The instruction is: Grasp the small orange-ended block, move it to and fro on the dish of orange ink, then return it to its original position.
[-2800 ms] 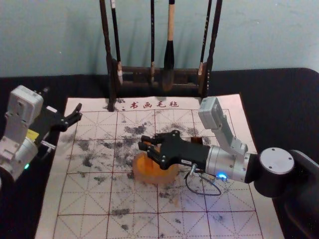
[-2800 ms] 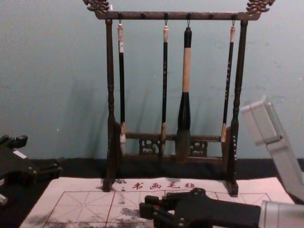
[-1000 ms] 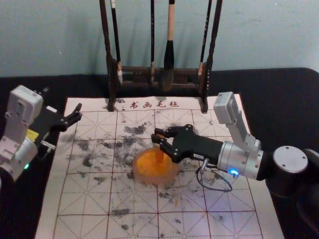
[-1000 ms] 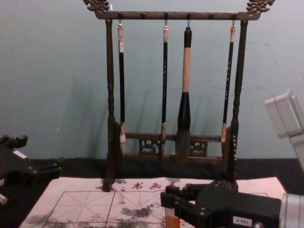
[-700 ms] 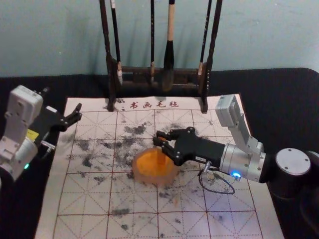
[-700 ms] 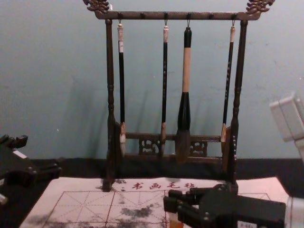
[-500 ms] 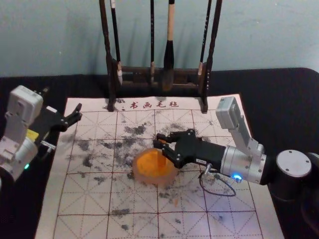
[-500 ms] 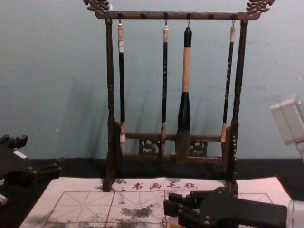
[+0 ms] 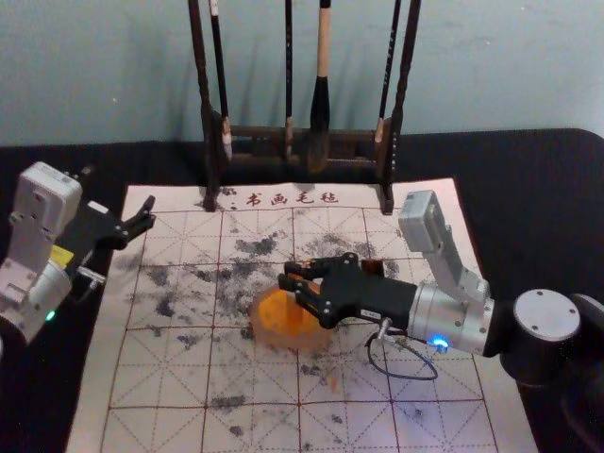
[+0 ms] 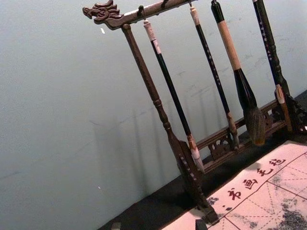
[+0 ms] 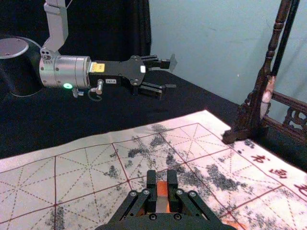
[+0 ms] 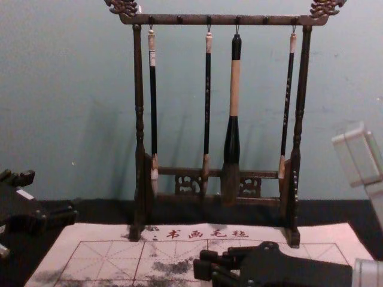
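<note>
Jaws of right gripper (image 9: 287, 275) pinch block (image 11: 162, 189); head view: dish (image 9: 274, 337) beneath, left gripper (image 9: 119, 192) aside.

And here a carved wooden brush rack (image 12: 221, 20) is backed by a blue-green wall (image 12: 60, 89), the black-covered table (image 9: 528, 208) stretched below.

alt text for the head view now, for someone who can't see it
Right hand grips an upright orange-ended block at a dish of orange ink on a gridded, stained mat. Behind stands a brush rack; the left hand is open at the view's left.
</note>
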Robot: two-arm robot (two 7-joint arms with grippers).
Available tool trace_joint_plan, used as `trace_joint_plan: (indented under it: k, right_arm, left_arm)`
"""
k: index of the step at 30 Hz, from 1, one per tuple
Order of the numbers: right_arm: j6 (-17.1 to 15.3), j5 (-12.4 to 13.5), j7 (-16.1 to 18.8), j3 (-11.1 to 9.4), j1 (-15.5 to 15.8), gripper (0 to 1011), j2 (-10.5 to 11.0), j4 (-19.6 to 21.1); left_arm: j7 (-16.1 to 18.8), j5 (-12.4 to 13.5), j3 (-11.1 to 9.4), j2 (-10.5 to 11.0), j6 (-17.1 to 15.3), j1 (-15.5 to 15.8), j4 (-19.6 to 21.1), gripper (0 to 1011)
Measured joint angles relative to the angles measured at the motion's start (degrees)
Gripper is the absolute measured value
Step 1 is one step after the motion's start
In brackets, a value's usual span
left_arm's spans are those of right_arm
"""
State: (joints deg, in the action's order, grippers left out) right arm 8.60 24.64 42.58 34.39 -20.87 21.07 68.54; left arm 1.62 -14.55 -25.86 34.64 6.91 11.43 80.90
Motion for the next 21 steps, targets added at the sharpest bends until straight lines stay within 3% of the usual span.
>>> trace_joint_plan:
  k: [21]
  right_arm:
    - [0.63, -0.73, -0.34, 1.06, -2.85, 136, -3.29, -4.12]
  left_arm:
    - [0.0, 0.0, 0.0, 0.0, 0.0, 0.0, 0.0, 1001]
